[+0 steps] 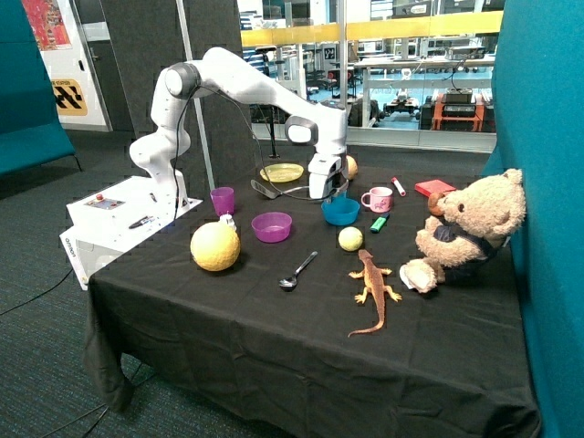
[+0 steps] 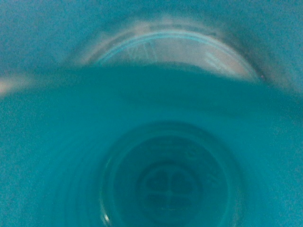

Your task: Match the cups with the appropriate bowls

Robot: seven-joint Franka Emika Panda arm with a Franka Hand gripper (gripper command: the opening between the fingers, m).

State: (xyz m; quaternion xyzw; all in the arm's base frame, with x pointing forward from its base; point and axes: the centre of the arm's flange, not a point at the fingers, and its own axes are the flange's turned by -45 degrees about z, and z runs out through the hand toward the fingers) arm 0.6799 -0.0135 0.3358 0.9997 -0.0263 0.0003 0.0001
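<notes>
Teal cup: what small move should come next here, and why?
Probably ease the teal cup down into the blue bowl. The wrist view looks straight into the cup, and the gripper hangs at the bowl's rim; whether the cup already rests there cannot be told. The purple cup stands apart from the purple bowl.

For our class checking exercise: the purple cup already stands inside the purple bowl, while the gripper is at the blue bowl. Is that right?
Not quite. The purple cup stands on the table beside the purple bowl, not inside it; the outside view shows this. The gripper is at the blue bowl.
</notes>
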